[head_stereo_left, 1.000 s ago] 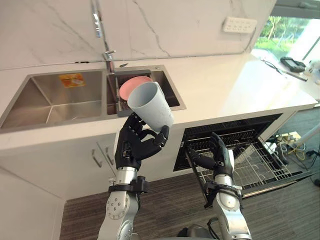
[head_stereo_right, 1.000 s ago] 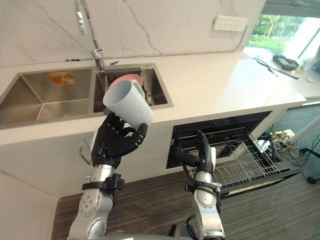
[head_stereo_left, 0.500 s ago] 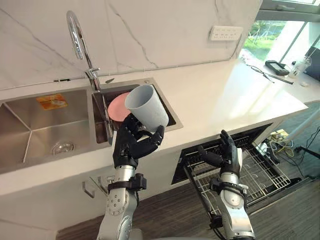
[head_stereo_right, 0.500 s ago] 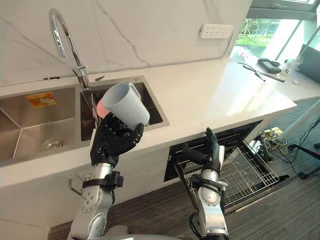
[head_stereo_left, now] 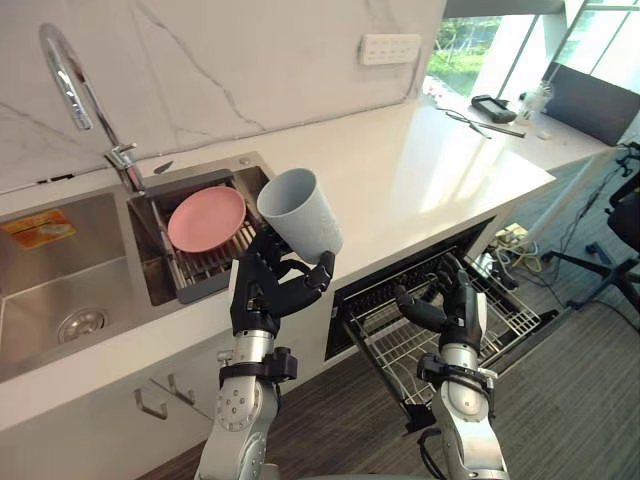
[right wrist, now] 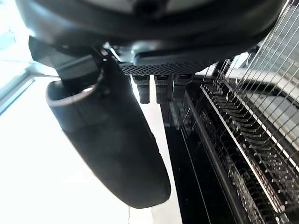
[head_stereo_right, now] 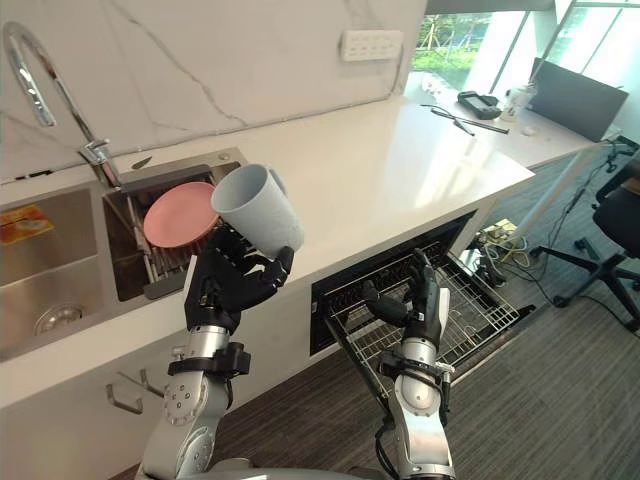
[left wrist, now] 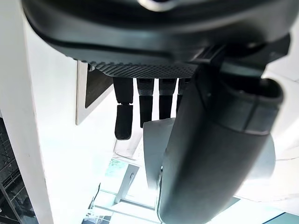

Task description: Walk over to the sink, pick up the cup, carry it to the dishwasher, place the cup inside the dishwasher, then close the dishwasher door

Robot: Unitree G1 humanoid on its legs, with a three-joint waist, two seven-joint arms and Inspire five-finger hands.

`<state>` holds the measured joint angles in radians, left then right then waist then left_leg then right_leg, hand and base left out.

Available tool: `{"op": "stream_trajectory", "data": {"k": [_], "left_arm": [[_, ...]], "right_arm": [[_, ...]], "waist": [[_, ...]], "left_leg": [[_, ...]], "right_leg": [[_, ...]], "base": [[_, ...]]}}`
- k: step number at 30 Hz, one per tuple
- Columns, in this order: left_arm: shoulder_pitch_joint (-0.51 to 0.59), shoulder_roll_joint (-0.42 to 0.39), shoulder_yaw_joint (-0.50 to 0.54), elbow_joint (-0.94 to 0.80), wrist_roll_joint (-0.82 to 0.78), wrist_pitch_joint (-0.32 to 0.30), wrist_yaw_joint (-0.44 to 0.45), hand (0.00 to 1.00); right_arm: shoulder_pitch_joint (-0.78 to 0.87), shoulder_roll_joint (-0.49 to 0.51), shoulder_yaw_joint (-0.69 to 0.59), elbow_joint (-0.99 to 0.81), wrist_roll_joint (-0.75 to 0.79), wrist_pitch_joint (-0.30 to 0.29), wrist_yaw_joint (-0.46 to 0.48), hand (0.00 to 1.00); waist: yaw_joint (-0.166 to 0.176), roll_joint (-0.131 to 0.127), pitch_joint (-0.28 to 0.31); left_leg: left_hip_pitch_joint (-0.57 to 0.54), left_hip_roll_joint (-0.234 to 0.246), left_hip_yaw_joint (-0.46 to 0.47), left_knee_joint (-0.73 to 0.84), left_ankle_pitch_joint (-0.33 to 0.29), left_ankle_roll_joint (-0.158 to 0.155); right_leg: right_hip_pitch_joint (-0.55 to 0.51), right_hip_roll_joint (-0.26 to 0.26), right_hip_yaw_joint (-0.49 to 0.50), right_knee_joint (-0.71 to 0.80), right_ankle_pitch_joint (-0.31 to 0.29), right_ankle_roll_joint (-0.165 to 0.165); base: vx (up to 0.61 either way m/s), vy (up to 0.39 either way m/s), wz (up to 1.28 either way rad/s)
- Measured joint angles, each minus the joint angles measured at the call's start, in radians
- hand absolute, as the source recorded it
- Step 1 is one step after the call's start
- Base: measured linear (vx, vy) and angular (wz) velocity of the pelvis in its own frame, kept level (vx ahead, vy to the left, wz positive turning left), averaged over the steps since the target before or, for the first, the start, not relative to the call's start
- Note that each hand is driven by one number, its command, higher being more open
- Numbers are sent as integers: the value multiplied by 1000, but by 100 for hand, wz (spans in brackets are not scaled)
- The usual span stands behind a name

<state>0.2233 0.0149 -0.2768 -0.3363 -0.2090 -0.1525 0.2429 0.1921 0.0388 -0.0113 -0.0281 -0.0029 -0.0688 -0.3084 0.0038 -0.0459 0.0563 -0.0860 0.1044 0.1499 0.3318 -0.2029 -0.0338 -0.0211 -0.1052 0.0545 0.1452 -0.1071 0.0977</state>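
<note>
Grey cup (head_stereo_left: 300,212), clasped low by the left robot hand (head_stereo_left: 268,292) before the tabletop (head_stereo_left: 400,180), should swing right toward the open dishwasher rack (head_stereo_left: 393,347), clearing the loose-fingered right robot hand (head_stereo_left: 455,306) hovering there.

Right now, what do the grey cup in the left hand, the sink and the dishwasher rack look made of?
Pale grey tapered cup in the left hand: likely matte plastic, even dull surface, no glare.
Double-basin sink: brushed stainless steel, soft silvery reflections.
Pulled-out dishwasher rack: thin metal wire grid, coating unclear.

White countertop (head_stereo_left: 400,180), inset sink (head_stereo_left: 50,290) holding pink plate (head_stereo_left: 206,218), dark object (head_stereo_left: 493,108) far end
</note>
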Motion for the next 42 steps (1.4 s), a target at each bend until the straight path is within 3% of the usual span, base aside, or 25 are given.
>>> {"op": "stream_trajectory", "data": {"k": [5,13,22,30,35,42], "left_arm": [[0,1,-4,-50,15,3,20,30],[0,5,-1,-44,73,3,27,30],[-10,13,85,44,87,9,42,30],[-63,33,161,118,91,12,57,30],[-72,36,160,158,91,17,50,30],[-104,52,134,200,92,18,29,30]], "right_arm": [[19,5,8,-17,1,0,9,90],[33,12,29,-75,55,-2,45,90],[15,2,60,-117,133,-28,111,90],[-7,-23,97,-168,219,-46,180,90],[-11,-39,110,-189,255,-56,203,90],[-49,-60,168,-189,326,-64,244,90]], "waist": [[2,0,-7],[-5,1,-24],[-28,12,-19],[-34,36,-16],[-46,51,-25],[-46,54,-26]], "left_leg": [[23,-6,6,-20,1,0],[60,0,100,-50,0,1],[69,0,156,-47,-3,0],[77,-1,151,-47,-2,2],[78,-1,151,-50,-1,2],[79,-2,136,-58,2,3]], "right_leg": [[3,2,50,-30,30,5],[-20,9,113,-63,84,10],[-36,12,137,-120,154,17],[-28,18,153,-176,202,13],[-25,17,153,-186,202,12],[-6,16,139,-214,214,10]], "base": [[14,22,-31],[-29,19,-40],[-55,4,-30],[-28,8,-17],[-9,2,0],[1,4,4]]}}
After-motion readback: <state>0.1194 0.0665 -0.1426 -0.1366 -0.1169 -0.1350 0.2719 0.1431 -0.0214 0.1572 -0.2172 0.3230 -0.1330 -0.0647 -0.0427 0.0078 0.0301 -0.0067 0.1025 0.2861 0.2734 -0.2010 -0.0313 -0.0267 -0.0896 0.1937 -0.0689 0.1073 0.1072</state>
